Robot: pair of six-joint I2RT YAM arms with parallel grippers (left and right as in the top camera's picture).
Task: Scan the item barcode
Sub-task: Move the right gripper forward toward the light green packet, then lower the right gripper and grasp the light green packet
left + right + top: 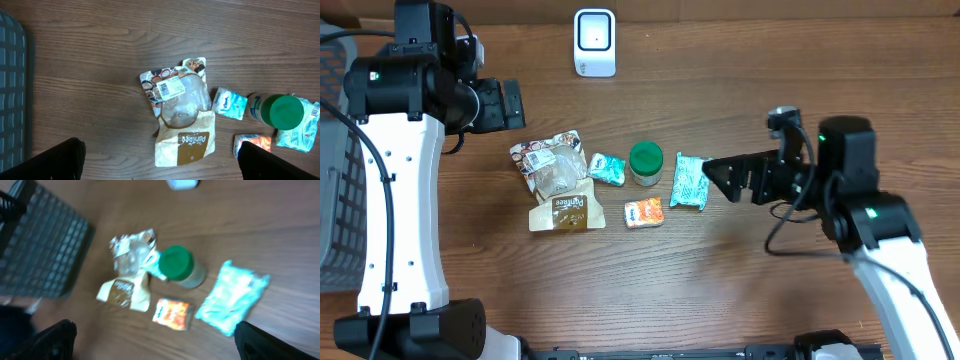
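Left gripper (160, 167): jaws spread wide, nothing between them. Its wrist view shows only two dark fingertips, cut off at the lower corners. From overhead it is a dark block at far left, and the fingers are not separable.

Right gripper (722, 180): jaws also wide apart and empty, tips just right of the teal packet (689, 181). Whether they touch it, cannot tell.

The items lie clustered mid-table, well apart from the white scanner (594, 42) at the far edge.
- Brown-and-clear pouch (182, 125) at the left of the cluster, with a white label (171, 88) facing up. Bars show on it, but the print is not legible.
- Small blue-white sachet (229, 103) lies just left of the green-lidded jar (282, 111); the lid hides most of the jar's body.
- Orange packet (252, 145) lies nearest, partly behind a fingertip in the left wrist view.

No barcode can be made out on these other items. The right wrist view is blurred throughout.

Grey basket (335, 200) at left is cut by the frame and partly covered by the left arm.
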